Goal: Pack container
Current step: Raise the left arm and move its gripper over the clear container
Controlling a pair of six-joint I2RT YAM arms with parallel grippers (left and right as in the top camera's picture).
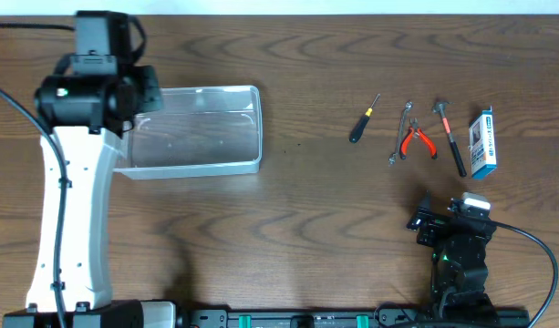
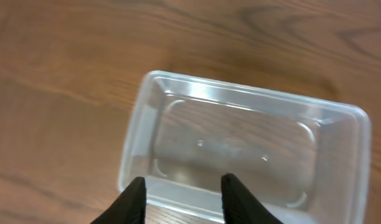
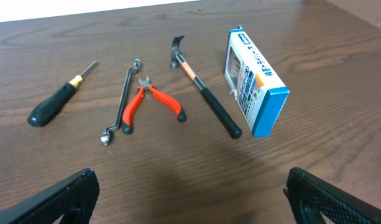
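Note:
The clear plastic container (image 1: 206, 132) lies empty on the table at the left, also in the left wrist view (image 2: 240, 155). My left gripper (image 2: 183, 190) is open over the container's left rim; its fingers are hidden under the arm in the overhead view. At the right lie a black-handled screwdriver (image 1: 363, 120), a small wrench (image 1: 399, 135), red-handled pliers (image 1: 416, 138), a small hammer (image 1: 450, 138) and a blue-and-white box (image 1: 482, 143). My right gripper (image 3: 190, 193) is open wide and empty, low near the front edge, in front of the tools (image 3: 150, 99).
The left arm's white body (image 1: 69, 210) runs down the left side of the table. The right arm's base (image 1: 457, 251) sits at the front right with a cable trailing to the right. The table's front edge holds a black rail.

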